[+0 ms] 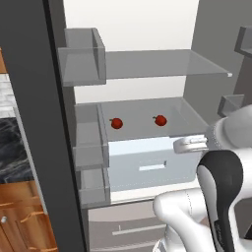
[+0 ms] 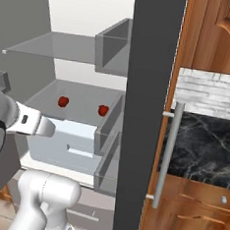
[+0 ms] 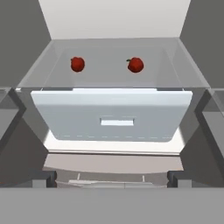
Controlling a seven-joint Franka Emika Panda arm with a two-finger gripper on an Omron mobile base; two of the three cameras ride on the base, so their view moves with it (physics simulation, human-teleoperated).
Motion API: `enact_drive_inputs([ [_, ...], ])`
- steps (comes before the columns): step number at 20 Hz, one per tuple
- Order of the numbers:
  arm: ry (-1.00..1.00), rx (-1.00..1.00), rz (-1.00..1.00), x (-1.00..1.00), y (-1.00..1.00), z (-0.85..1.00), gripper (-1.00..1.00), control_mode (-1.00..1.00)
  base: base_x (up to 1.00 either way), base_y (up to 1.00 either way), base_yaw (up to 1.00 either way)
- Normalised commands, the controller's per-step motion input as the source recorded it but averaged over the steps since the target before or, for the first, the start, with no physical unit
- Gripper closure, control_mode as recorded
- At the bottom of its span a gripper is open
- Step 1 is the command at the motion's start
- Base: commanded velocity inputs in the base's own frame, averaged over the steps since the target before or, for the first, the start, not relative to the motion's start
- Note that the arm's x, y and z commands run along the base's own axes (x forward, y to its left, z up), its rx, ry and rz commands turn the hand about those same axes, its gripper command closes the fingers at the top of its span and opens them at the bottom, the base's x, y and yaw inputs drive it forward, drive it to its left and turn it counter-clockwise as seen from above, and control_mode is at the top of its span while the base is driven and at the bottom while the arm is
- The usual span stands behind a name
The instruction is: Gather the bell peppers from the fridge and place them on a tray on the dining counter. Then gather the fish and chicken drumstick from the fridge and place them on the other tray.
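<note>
Those two bell peppers [image 3: 77,64] [image 3: 135,64] on the fridge shelf [image 3: 109,74] look light, smooth and kinda roly, so I'd pinch across the body with the end effector [image 3: 112,181], fingers spread wide right now.

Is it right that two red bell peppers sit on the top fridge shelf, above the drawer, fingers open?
Not quite. The left pepper and right pepper sit on the lower shelf, directly above the drawer; the top shelf is bare, as the left base view shows. The rest stands.
</note>
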Motion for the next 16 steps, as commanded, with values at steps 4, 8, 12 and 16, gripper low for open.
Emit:
enact_drive_inputs([
  [4,0.01,0.0,-0.04,0.4,-0.01,-0.39,-1.0,-1.0,0.0,0.0,0.0],
  [8,0.0,0.0,-0.06,0.25,-0.05,-0.26,-1.0,-1.0,0.0,0.0,0.0],
  [12,-0.01,0.0,-0.02,0.15,-0.1,-0.16,-1.0,-1.0,0.0,0.0,0.0],
  [16,0.04,0.0,0.0,0.14,0.0,-0.05,-1.0,-1.0,0.0,0.0,0.0],
])
